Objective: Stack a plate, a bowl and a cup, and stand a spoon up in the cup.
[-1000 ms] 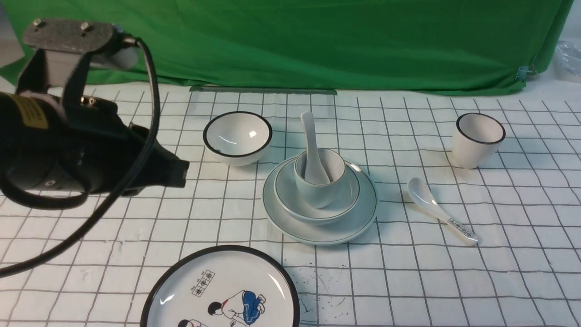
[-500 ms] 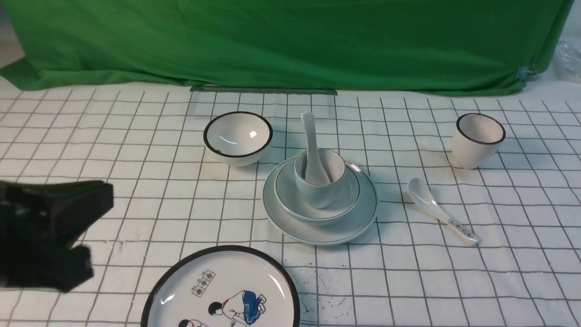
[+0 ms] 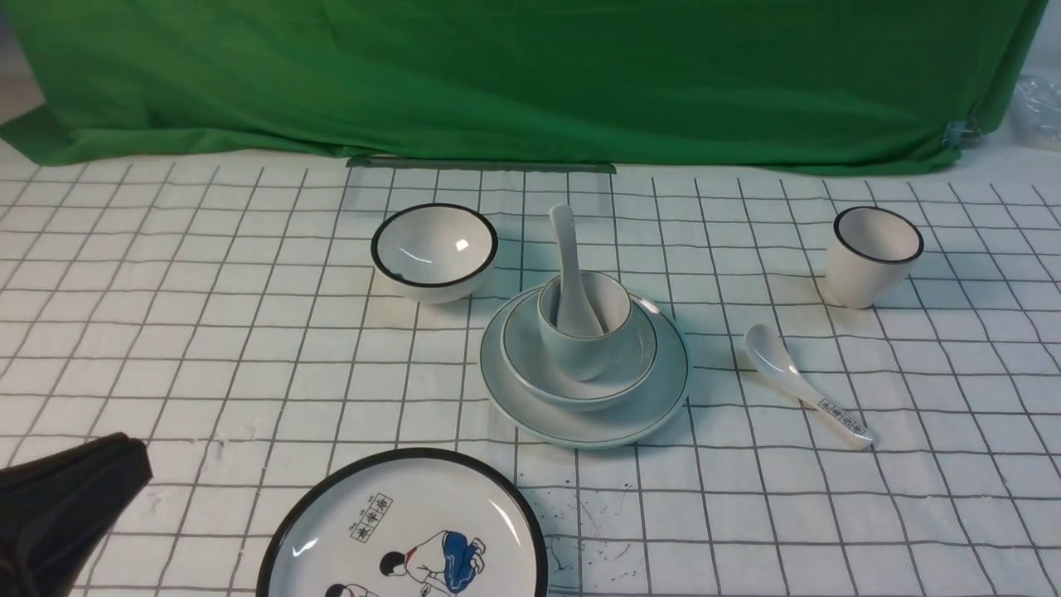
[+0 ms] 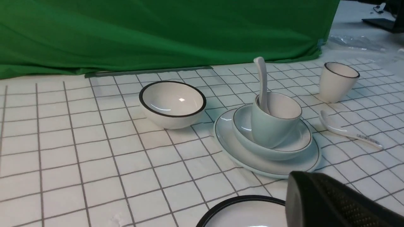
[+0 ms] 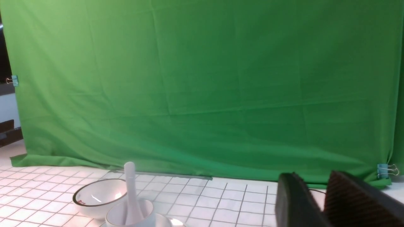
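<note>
The plate (image 3: 580, 424) lies mid-table with the bowl (image 3: 640, 355) on it. Inside the bowl stands the cup (image 3: 580, 352), and the spoon (image 3: 566, 249) leans upright in the cup, handle up. My left gripper (image 3: 137, 464) is raised over the near-left corner, shut and empty, well away from the stack; its wrist view shows it as one dark tip (image 4: 295, 186) in front of the plate (image 4: 252, 161). The right gripper (image 5: 311, 177) shows only in its wrist view. Its fingers are parted with nothing between them, and it is to the right of the cup (image 5: 146, 212) and spoon (image 5: 130, 189).
A black-rimmed bowl (image 3: 433, 249) sits left of the stack and a black-rimmed cup (image 3: 874, 253) stands at the far right. A labelled spoon (image 3: 796, 385) lies right of the plate. A cartoon plate (image 3: 406, 531) is at the front edge. Green cloth (image 3: 530, 75) hangs behind.
My left arm has pulled back over the table's left side to above the near-left corner. The stacked plate, bowl, cup and spoon have not moved.
</note>
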